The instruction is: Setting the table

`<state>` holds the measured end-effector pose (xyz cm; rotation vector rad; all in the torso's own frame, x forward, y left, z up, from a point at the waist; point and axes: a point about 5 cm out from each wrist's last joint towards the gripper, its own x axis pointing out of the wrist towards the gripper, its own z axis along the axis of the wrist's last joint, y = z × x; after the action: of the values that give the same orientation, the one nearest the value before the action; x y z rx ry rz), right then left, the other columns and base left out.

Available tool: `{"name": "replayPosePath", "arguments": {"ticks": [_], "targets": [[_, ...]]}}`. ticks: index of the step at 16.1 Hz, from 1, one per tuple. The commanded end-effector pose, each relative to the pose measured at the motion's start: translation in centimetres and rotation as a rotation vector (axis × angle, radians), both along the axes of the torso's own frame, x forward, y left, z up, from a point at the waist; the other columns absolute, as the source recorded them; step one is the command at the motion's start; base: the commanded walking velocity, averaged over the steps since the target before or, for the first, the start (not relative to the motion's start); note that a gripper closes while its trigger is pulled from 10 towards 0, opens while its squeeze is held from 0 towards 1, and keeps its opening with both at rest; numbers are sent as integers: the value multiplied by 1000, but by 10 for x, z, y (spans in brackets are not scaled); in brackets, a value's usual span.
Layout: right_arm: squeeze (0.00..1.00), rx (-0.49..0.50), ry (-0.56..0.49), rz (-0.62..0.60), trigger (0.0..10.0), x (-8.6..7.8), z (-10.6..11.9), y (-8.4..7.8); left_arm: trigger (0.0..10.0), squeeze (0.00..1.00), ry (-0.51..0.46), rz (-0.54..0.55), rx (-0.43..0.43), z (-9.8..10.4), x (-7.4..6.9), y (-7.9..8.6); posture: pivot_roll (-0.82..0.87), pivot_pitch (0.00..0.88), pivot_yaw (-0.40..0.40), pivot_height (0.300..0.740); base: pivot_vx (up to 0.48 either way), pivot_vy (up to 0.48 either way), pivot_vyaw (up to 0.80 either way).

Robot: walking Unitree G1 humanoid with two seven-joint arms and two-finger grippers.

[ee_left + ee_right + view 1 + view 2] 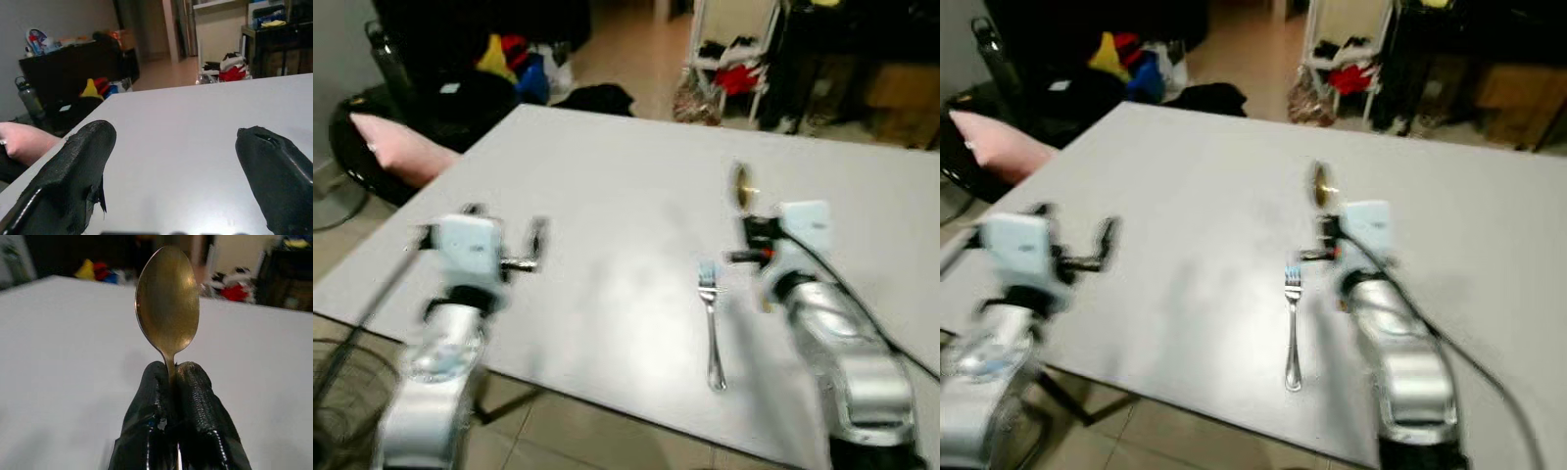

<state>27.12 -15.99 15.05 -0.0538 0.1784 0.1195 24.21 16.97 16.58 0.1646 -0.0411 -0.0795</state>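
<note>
Fork [711,328] lies flat on the white tabletop [607,196] near its front edge, tines pointing away, just to the left of the right hand's arm. Right hand [172,382] is clamped on the neck of a golden spoon [167,298], bowl upright above the fingers, beyond the fork. Left hand [176,161] hovers over the tabletop's left part, fingers spread wide and empty.

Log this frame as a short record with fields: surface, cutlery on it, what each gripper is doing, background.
surface: white table
cutlery on table: silver fork, lying flat, tines pointing away from the robot
right gripper: fingers shut on a gold spoon, bowl pointing away from the gripper, held above the table, right of the fork
left gripper: fingers open, holding nothing, over the table's left part
background: cluttered floor, dark furniture, blurred
</note>
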Motion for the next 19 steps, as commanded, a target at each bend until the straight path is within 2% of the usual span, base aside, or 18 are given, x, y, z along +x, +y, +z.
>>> {"name": "replayPosePath", "arguments": {"ticks": [1, 4, 11, 19], "targets": [[0, 10, -1, 32, 10000, 1, 1, 10, 10000, 0, 5, 41, 17, 1, -1, 9, -154, 0, 48, 740, 0, 0, 0], [0, 37, 31, 14, 10000, 1, -5, 10, 10000, 0, 12, 47, 44, 0, 0, 11, -141, 0, 44, 740, 0, 100, -158], [0, 64, 41, 15, 10000, 5, -7, 15, 10000, 0, 11, 51, 58, 2, 6, 14, -131, 0, 54, 740, 0, 405, -770], [0, 29, 32, 132, 10000, 17, -1, 22, 10000, 0, 22, 63, 62, 1, -3, 15, -103, 0, 35, 740, 0, 408, -800]]}}
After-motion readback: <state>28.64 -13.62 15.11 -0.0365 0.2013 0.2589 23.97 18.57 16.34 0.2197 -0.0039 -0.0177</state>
